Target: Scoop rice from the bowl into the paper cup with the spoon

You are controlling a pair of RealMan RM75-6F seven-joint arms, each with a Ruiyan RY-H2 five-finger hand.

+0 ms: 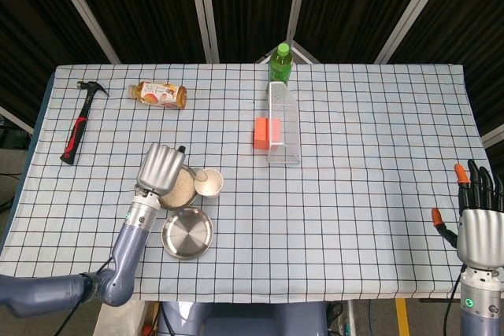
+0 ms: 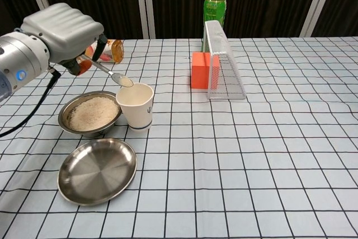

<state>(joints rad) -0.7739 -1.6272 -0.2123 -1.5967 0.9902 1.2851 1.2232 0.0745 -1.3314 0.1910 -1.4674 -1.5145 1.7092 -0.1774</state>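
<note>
The left hand (image 2: 62, 31) grips the spoon (image 2: 112, 73), its rice-filled tip just over the near rim of the paper cup (image 2: 135, 104) to the hand's right, the bowl (image 2: 89, 113) of rice below it, while the right hand (image 1: 477, 222) hangs far off, fingers spread, holding nothing.

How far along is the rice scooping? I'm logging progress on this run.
Done: the left hand holds the spoon, and its bowl carries rice. In hand: the loaded spoon tip sits just above the paper cup rim, not yet tipped. Left: tipping the rice in; the bowl is still full of rice. The right hand is idle at the table's edge.
</note>
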